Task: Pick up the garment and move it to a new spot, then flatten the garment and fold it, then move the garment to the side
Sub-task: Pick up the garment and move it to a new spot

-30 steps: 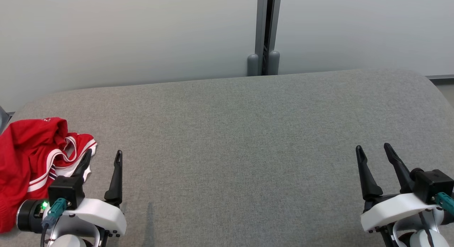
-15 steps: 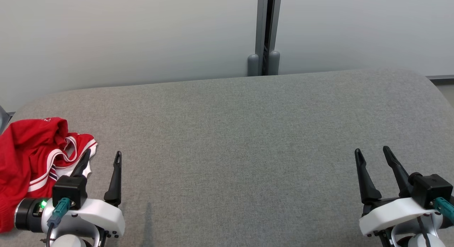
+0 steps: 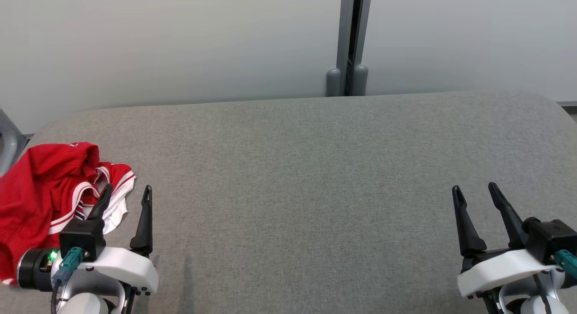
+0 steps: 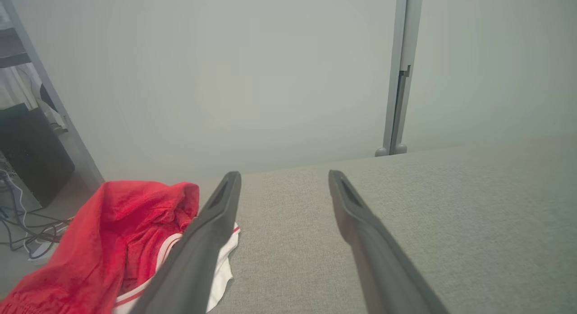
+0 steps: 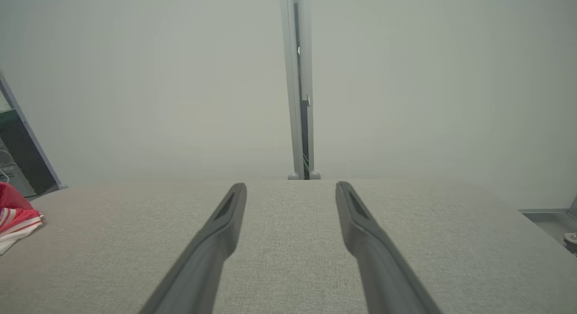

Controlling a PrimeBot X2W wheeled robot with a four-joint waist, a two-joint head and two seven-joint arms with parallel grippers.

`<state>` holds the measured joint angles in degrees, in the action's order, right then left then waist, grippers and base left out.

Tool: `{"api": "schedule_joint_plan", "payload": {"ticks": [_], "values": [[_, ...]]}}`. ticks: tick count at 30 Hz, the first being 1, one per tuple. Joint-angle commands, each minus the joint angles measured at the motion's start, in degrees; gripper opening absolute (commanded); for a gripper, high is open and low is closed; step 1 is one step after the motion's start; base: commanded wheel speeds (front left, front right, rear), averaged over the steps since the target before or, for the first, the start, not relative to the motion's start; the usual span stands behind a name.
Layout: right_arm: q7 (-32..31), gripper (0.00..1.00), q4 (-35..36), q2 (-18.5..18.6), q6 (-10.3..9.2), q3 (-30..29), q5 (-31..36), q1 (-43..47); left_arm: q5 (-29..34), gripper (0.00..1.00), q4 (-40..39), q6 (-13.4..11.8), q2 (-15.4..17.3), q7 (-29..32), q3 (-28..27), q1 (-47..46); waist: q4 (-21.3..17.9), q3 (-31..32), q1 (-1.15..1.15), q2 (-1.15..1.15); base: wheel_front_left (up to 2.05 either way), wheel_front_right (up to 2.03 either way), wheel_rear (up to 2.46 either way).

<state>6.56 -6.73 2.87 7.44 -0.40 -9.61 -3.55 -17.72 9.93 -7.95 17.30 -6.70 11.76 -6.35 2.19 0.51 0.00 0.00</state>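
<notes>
The crumpled red garment (image 3: 43,187) lies just left of the left pincer (image 3: 128,187), its white-trimmed edge beside the left finger, so that arm looks placed for the pickup. Both pincers are spread apart, empty; the right pincer (image 3: 473,186) hangs over grey desk (image 3: 293,169), well apart from it.

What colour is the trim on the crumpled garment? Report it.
The trim is white with red stripes, the garment red; the head view shows it best.
</notes>
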Motion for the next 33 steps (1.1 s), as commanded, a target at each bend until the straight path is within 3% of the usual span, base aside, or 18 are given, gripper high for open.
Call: {"api": "schedule_joint_plan", "payload": {"ticks": [1, 24, 33], "values": [[-0.28, 1.0, 0.54, 0.12, 0.08, 0.03, -0.07, -0.1, -0.41, 1.0, -0.18, 0.08, 0.15, -0.37, -0.4, -1.11, 0.99, -0.06, 0.0, 0.0, 0.0, 0.0, 0.0], [-2.87, 1.0, 5.84, 0.11, 0.08, 3.45, -1.07, 0.05, -4.64, 1.0, -1.32, -1.71, -0.04, -2.13, -3.85, -0.49, 20.9, -0.14, 0.0, 0.0, 0.0, 0.0, 0.0], [-2.57, 1.0, 5.61, 0.13, 0.08, 3.82, -1.56, -0.1, -5.8, 1.0, -1.45, -1.97, 0.06, -2.67, -4.52, 0.07, 25.05, -0.34, 0.0, 0.0, 0.0, 0.0, 0.0]]}}
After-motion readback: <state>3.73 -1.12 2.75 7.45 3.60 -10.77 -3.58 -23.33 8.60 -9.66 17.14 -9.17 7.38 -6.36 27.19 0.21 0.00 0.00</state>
